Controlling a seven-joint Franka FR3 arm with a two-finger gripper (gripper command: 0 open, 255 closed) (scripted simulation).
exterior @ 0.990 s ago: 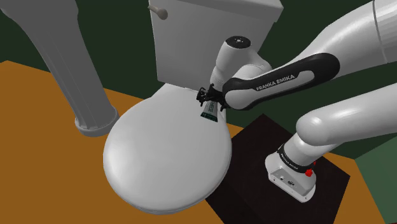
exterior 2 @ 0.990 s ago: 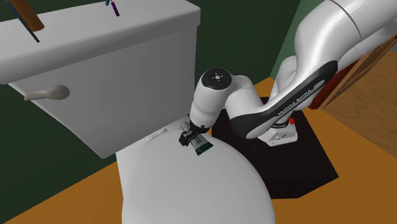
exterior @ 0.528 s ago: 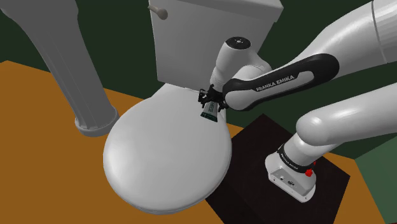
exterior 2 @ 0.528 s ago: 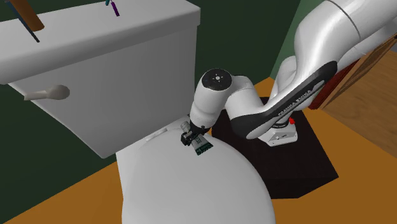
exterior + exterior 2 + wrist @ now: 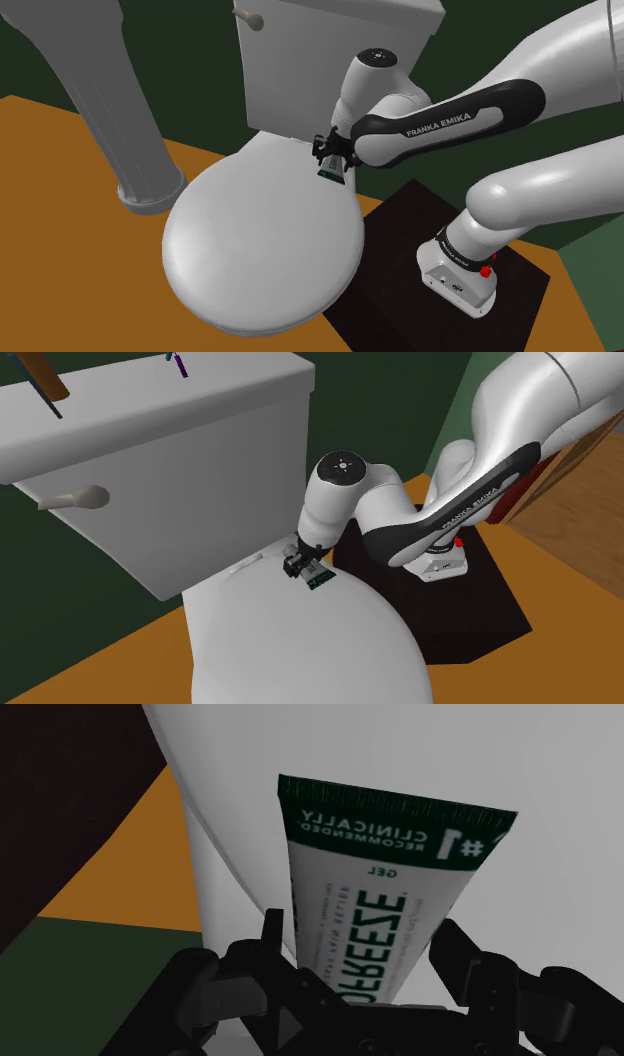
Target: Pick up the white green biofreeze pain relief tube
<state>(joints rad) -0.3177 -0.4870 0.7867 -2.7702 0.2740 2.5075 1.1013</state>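
The pincer [image 5: 329,158] is clenched on the white and green tube [image 5: 331,176], one black finger [image 5: 272,936] on each side of its body. The tube's flat green crimped end points away from the hand. In the wrist view its large printing reads sideways against the pale toilet lid [image 5: 560,834].

The tube hangs over the far right part of the lid [image 5: 250,250], close to the hinge. I cannot tell whether its lower end is clear of the surface.

The tank [image 5: 300,70] stands just behind the pincer, its front wall rising close to the hand. The flush lever [image 5: 75,499] is well off to the second exterior view's left. The lid's curved right edge runs near the tube, and beyond it lies the black stand [image 5: 400,260] that carries the arm [image 5: 440,125].

Toward the near side and the shoulder view's left, the lid spreads wide and bare. Past its rim is orange floor [image 5: 70,230], with a grey pedestal [image 5: 110,110] well apart at the far left. Small items lie on the tank's top [image 5: 175,364], high above the pincer.
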